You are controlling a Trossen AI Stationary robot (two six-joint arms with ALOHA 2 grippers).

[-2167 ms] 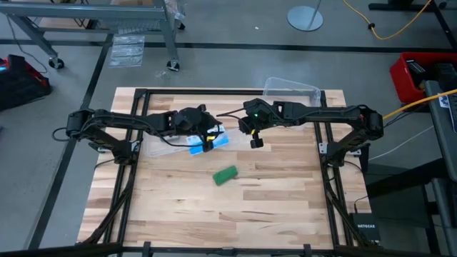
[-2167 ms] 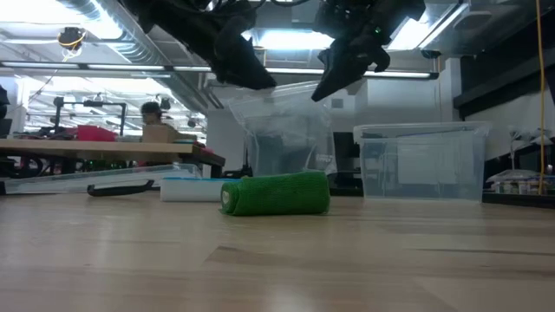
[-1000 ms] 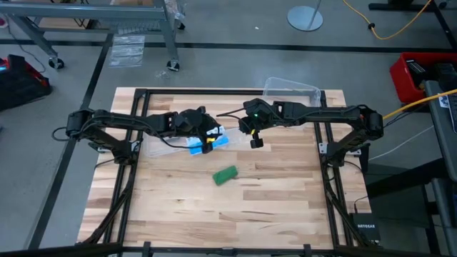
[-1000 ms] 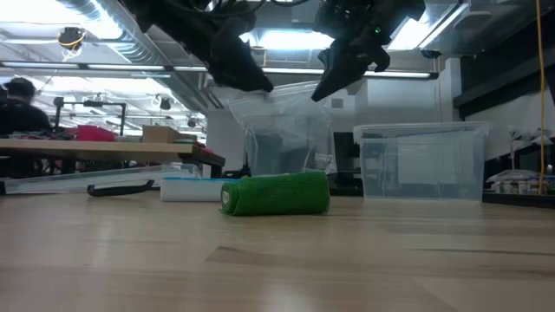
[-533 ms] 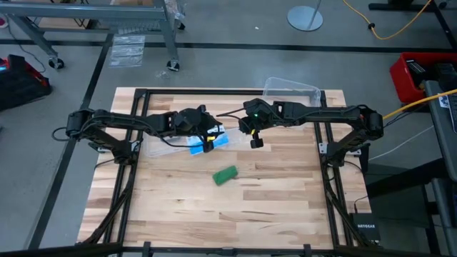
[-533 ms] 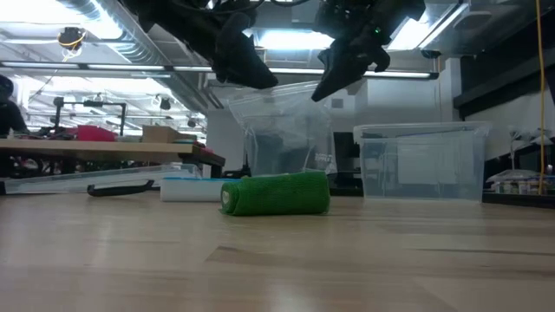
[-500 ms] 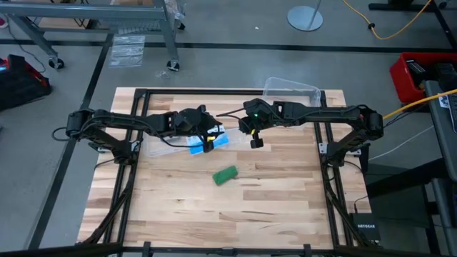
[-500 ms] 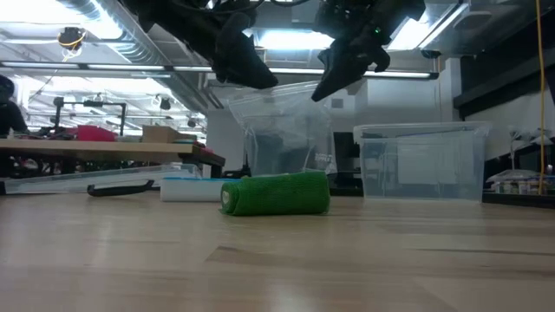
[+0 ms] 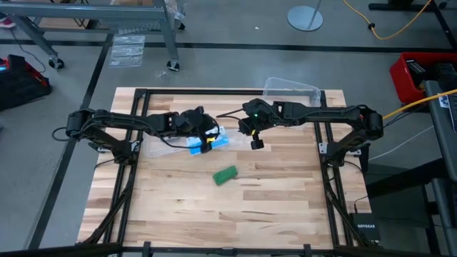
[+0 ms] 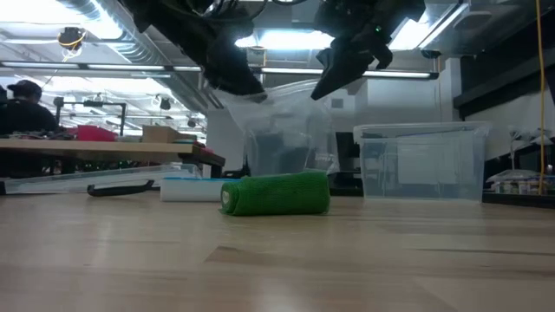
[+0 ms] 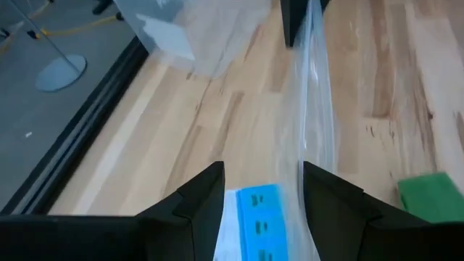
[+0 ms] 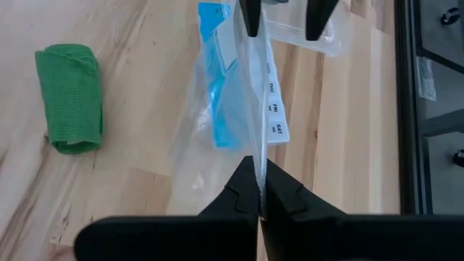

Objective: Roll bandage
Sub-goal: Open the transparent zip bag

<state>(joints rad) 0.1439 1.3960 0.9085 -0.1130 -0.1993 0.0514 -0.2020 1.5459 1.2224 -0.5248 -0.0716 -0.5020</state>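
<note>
Green soft fabric, the bandage (image 9: pixel 226 175), lies rolled into a short cylinder on the pale wooden bench (image 9: pixel 178 221), just below the middle of the high view, touching nothing and well clear of every edge. Bare planks surround it toward the lower part of that frame, leaving open room there.

Above it hang both dark arms. The right tool (image 12: pixel 259 190) has its fingers pressed together on a thin clear plastic bag (image 12: pixel 254 109), pinching its edge. The left tool (image 11: pixel 262 190) stands spread, its fingers (image 11: pixel 203 190) on either side of the same bag; whether they touch the film cannot be told. Under the bag lies a blue and white pill organizer (image 9: pixel 203 144), left of centre in the high view.

A clear plastic box (image 9: pixel 291 90) sits at the bench's upper edge, right of centre. Black frame rails (image 9: pixel 125 185) run along the bench sides.

In the low view the room behind shows ceiling lights, ducts and a long table at left where a person (image 10: pixel 26 100) is partly visible. The arms' upper parts are cut off by that frame's top.
</note>
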